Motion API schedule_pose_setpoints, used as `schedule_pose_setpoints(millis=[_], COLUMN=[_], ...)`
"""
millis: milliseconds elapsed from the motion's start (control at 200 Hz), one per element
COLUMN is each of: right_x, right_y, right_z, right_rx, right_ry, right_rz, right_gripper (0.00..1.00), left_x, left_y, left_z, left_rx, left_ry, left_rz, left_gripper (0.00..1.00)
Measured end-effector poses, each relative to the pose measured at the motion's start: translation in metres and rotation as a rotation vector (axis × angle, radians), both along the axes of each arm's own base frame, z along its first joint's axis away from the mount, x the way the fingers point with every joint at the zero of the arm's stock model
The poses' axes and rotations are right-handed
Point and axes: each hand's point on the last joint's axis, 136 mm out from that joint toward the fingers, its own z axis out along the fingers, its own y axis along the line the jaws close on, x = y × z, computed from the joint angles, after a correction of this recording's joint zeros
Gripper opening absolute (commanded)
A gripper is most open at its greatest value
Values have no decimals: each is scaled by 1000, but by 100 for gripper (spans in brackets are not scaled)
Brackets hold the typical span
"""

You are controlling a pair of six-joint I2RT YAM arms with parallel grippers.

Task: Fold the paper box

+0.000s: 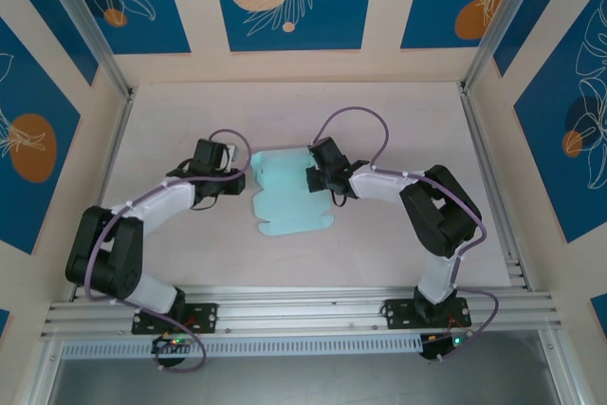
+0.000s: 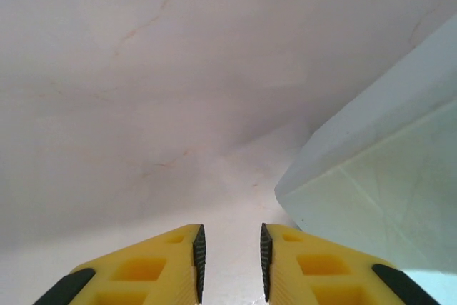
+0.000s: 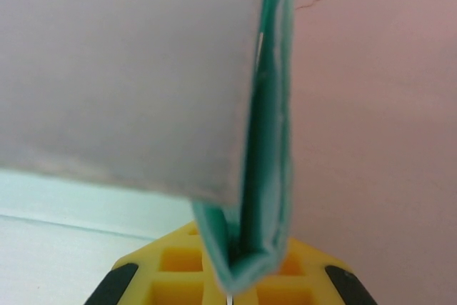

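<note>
Folding barely started: right tool (image 3: 230,287) clamps one raised flap of paper box (image 1: 285,192), left tool (image 2: 228,262) slightly open, empty; left side flap also partly raised; front flaps lie flat.

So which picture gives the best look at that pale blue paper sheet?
The top external view: the paper box shows nearly its whole cut-out outline, between the arms. The left wrist view catches one edge; the right wrist view, a folded flap pinched in the right gripper.
</note>
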Motion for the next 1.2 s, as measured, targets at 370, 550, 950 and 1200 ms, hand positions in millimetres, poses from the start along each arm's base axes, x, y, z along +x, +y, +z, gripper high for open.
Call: schedule_pose_setpoints(millis=[370,550,950,1200], right_x=[0,0,0,-1], right_y=[0,0,2,4], right_z=[0,0,1,1], right_rx=[0,0,2,1], right_ry=[0,-1,2,4], right_rz=[1,1,4,9], right_gripper=[8,8,8,8], left_x=[23,23,31,40], left_y=[-27,-44,-62,-61], left_z=[22,22,12,5], left_rx=[-33,-76,-151,-155], left_ry=[-162,-172,-166,-157], left_rz=[-181,-286,-335,-293], left_gripper=[41,41,40,37])
